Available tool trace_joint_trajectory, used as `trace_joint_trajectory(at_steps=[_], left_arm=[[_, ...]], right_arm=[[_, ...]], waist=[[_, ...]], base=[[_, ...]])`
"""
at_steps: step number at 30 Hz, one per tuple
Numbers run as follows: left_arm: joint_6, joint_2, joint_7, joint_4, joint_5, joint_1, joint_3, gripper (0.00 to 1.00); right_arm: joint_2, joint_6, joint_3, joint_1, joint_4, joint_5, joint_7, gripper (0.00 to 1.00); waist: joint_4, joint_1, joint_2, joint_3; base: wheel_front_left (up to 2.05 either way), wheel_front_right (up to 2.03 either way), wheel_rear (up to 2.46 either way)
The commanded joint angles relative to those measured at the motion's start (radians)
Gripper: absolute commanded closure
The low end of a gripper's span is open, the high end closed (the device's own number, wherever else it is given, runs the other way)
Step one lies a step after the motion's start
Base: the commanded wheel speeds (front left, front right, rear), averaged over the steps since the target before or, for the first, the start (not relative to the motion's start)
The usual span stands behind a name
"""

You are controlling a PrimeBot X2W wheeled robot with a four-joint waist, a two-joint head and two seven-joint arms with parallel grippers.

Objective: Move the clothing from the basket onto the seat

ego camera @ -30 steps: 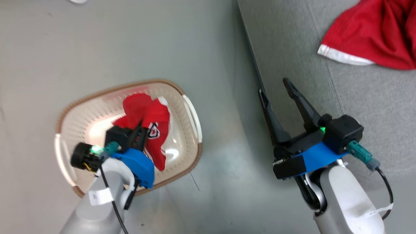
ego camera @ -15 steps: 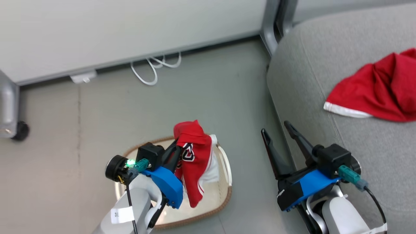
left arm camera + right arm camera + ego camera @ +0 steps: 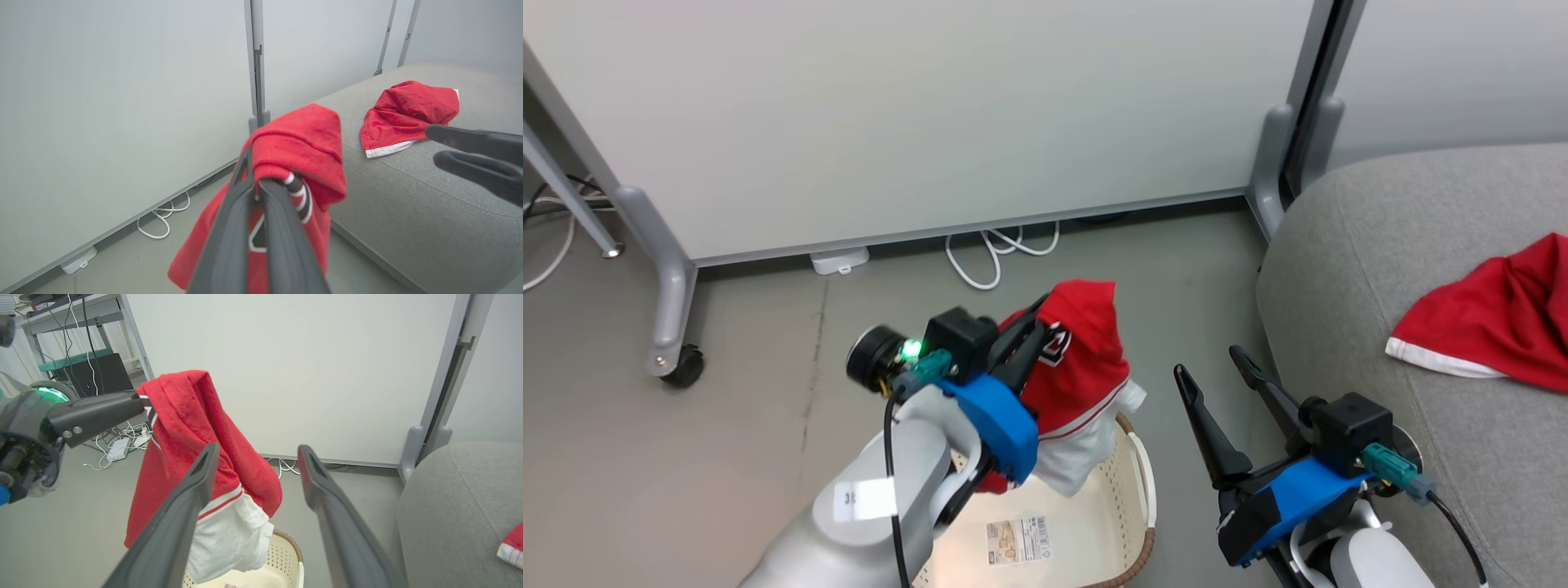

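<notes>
Clothing: one red garment [image 3: 1086,367] hangs clamped in left gripper [image 3: 1031,325], raised above basket [image 3: 1123,494], its white lining lowest, near the rim. Second red garment [image 3: 1494,327] lies on sofa [image 3: 1347,269]. Right gripper [image 3: 1207,363] spread wide, holding nothing, between basket and sofa.

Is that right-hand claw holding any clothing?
No, the right gripper stands open and empty; the red garment hangs from the left gripper.

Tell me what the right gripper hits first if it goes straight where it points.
Probably the white wall panel; ahead of the right gripper the way looks free, passing beside the hanging red garment.
</notes>
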Motion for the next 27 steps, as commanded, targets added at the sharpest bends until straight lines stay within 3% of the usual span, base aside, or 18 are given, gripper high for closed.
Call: trace_joint_trajectory(at_steps=[1, 16, 27], left_arm=[[-0.002, -0.005, -0.003, -0.008, -0.023, -0.042, -0.021, 1.00], [-0.002, -0.034, -0.001, 0.021, -0.144, -0.212, -0.157, 1.00], [-0.002, -0.049, -0.003, 0.047, -0.203, -0.243, -0.233, 1.00]], right_arm=[[-0.001, 0.000, 0.003, 0.021, -0.002, 0.009, 0.004, 0.00], [-0.001, 0.000, 0.010, 0.035, -0.006, 0.013, 0.011, 0.00], [-0.001, 0.000, 0.012, 0.037, -0.008, 0.014, 0.012, 0.00]], waist=[[0.019, 0.0002, -0.0001, -0.020], [0.051, 0.0002, -0.0001, -0.046], [0.047, 0.0002, -0.0001, -0.037]], base=[[0.00, 0.00, 0.00], [0.00, 0.00, 0.00], [0.00, 0.00, 0.00]])
